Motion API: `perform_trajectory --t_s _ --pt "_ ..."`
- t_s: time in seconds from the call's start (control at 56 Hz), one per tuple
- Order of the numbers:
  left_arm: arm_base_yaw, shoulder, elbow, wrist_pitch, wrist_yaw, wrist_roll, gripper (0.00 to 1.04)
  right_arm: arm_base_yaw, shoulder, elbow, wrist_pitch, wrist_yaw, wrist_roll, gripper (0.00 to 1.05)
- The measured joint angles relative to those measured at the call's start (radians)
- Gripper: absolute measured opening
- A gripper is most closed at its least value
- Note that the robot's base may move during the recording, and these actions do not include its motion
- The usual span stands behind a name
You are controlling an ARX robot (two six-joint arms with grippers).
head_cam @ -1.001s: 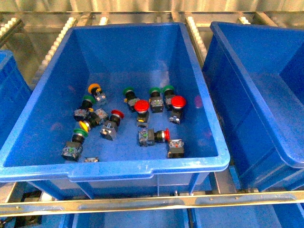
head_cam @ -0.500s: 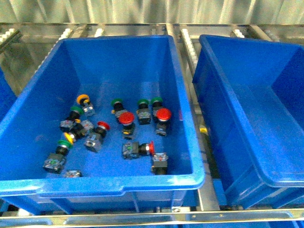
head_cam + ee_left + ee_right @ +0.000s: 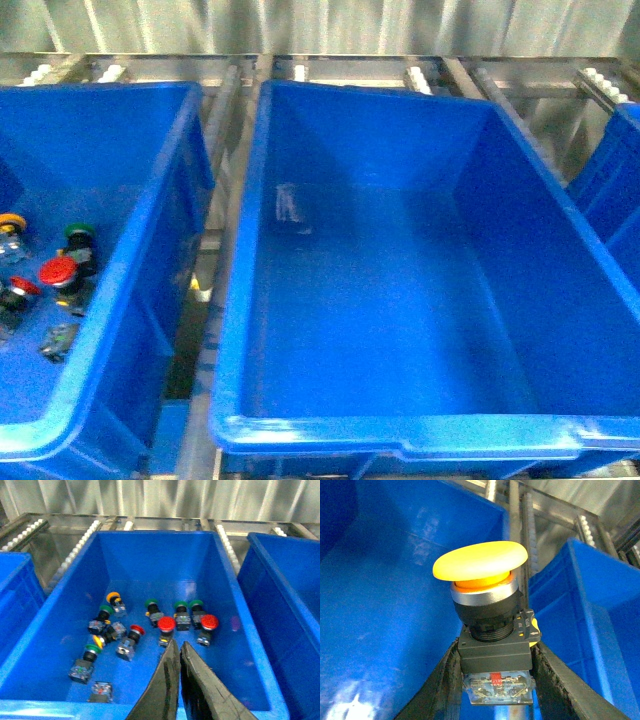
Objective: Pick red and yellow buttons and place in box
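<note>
My right hand (image 3: 495, 652) is clamped on a yellow button (image 3: 480, 560). Its two fingers (image 3: 445, 680) press against either side of the black and grey body, and the round cap stands upright above them. Behind the button I see smooth blue plastic, a line of metal rollers (image 3: 520, 515) and the wall of another blue bin (image 3: 590, 605).

My left hand (image 3: 179, 647) has its fingers drawn almost together, with only a thin slit between them and nothing in it. It hangs over the near part of the parts bin (image 3: 60, 595), where the loose switches lie. On that floor are three red buttons (image 3: 166, 624): two lie just beyond my fingertips and the third is a little to one side. Two loose yellow buttons (image 3: 113, 598) and several green buttons (image 3: 181, 605) are scattered among them, some upright and some tipped over.

In the front view the box (image 3: 250, 200) fills the middle. It is deep and blue with a thick rim, and there is a pale scuff (image 3: 290, 205) on its floor. The parts bin sits just beside it on the left, with a few caps showing at the edge of the view. Neither hand appears there, so I cannot tell how the held button stands relative to the box.
</note>
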Motion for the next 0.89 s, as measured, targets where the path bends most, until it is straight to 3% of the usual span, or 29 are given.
perform_trajectory --t_s 0.465,0.894 --pt "0.0 -0.012 0.0 -0.008 0.001 0.001 0.02 0.032 0.029 0.002 0.008 0.015 0.008 0.32" --pt "0.001 -0.012 0.0 -0.006 0.003 0.003 0.73 0.087 0.172 0.049 0.124 0.008 0.011 0.32"
